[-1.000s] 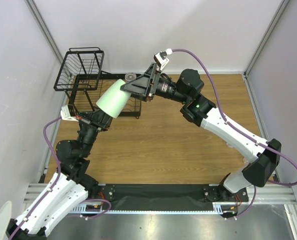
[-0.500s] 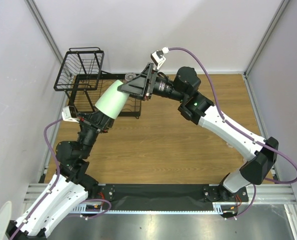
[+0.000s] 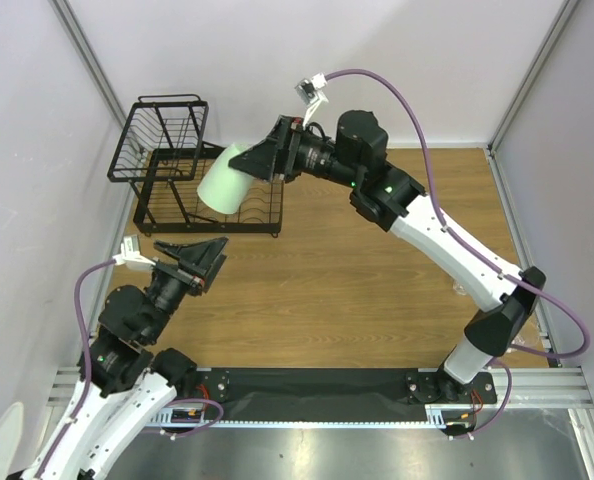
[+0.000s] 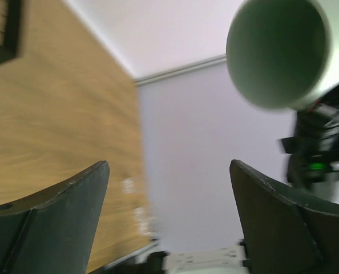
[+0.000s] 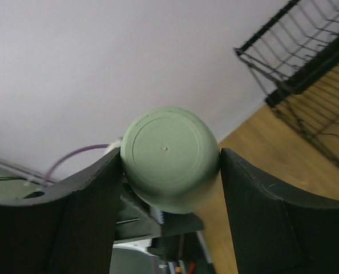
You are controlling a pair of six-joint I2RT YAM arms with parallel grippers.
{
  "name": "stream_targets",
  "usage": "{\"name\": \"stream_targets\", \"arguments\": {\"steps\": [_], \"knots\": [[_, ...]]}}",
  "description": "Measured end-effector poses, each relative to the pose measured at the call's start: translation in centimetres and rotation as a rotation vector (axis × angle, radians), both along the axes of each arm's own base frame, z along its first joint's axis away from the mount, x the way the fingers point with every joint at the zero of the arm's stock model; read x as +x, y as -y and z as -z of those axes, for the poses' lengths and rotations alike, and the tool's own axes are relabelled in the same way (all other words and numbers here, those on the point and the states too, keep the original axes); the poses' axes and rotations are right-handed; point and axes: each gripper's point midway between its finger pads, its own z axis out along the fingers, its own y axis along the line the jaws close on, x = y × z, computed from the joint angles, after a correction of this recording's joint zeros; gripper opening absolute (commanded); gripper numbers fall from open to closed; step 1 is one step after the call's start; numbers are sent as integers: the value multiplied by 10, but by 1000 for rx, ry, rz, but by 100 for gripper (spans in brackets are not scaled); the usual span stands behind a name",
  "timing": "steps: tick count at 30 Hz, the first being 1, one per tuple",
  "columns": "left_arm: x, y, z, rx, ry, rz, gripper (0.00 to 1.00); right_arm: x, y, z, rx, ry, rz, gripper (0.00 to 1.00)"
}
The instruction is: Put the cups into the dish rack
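Wood tabletop [image 3: 377, 290], pale walls [image 3: 427, 60] on 3 sides. Black wire rack [image 3: 167, 195] sits in the far-left corner: raised basket [image 3: 162, 130] on its left end, low slotted tray [image 3: 252, 215] to the right of it.

R arm [image 3: 447, 240] reaches across from the near-right corner to the far-left. R hand [image 3: 260, 162] is clenched on the mint cup [image 3: 225, 182], gripping it at the base end. Wrist view shows the round closed bottom wedged btwn both fingers [image 5: 72, 222], each touching its side. Cup is off the tabletop and tilted, mouth toward the near-left, base toward the far edge. From above it overlaps the tray's far part, just right of the basket and outside it. Can't tell whether it touches any wire.

L hand [image 3: 215, 263] is released, jaws spread wide, nothing btwn them. It hangs over the tabletop near the left edge, on the near side of the rack, apart from rack and cup, pointing toward the right.

L wrist view is blurred. Cup's open mouth shows top right, mint inside, w/ the R arm's dark wrist and a green light [image 4: 315, 166] below it. A dark bit of rack is at top left.

One purple cable [image 3: 417, 85] loops over the R arm. Another runs beside the L arm [image 3: 127, 330].
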Motion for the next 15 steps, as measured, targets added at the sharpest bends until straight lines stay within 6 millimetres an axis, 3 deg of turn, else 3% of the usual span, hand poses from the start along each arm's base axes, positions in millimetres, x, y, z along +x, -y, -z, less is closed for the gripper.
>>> {"name": "stream_targets", "arguments": {"steps": [6, 15], "knots": [[-4, -10, 33, 256, -147, -16, 88, 54, -8, 43, -169, 134, 178, 0], [-5, -13, 68, 588, -244, 66, 87, 141, -18, 151, -489, 282, 403, 0]]}}
